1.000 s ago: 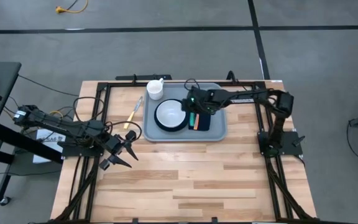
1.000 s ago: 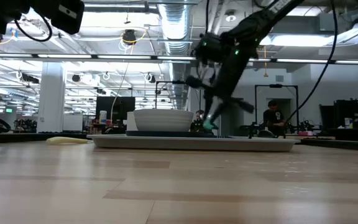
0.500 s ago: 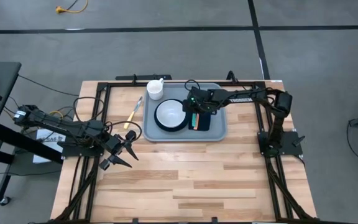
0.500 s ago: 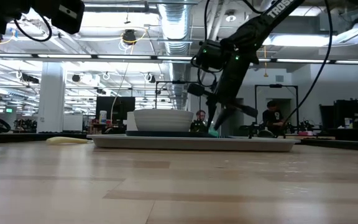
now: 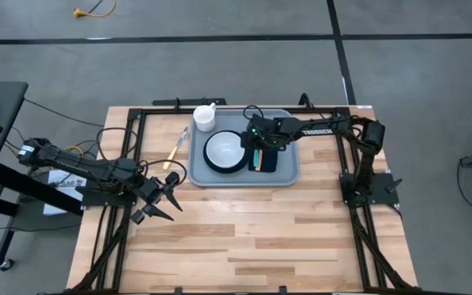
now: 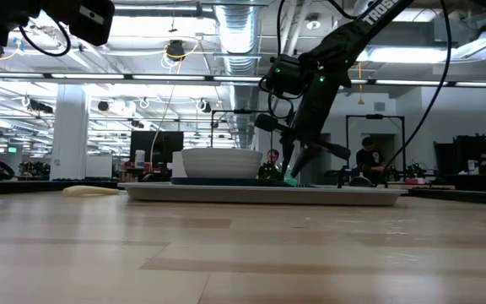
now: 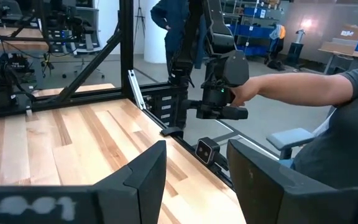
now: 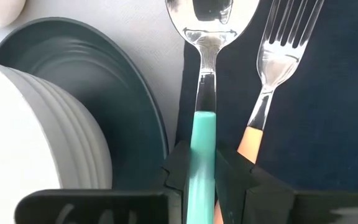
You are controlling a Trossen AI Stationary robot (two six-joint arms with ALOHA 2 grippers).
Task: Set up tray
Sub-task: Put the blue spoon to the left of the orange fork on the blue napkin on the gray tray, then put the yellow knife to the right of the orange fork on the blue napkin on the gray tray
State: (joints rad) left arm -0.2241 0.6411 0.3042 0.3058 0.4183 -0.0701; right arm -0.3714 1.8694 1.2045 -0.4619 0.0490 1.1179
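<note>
The grey-blue tray lies at the table's far middle. On it sit a dark teal plate with a white bowl and a navy napkin. An orange-handled fork lies on the napkin. A teal-handled spoon lies along the napkin's edge beside the plate. My right gripper is shut on the spoon and slants down over the tray. My left gripper hovers open near the table's left edge. My right gripper pinches the spoon's teal handle between its two fingers, near the handle's neck end. The fingers come from above, slanting down, and lie along the spoon. The spoon's bowl points away from them, at the napkin's edge on the tray.
A white mug stands at the tray's far left corner. A yellow-handled utensil lies on the wood left of the tray. The near half of the table is bare wood. A person's arm shows beyond the table.
My right gripper has sunk slightly toward the tray with the spoon, bringing the teal handle down to the napkin, then kept still.
</note>
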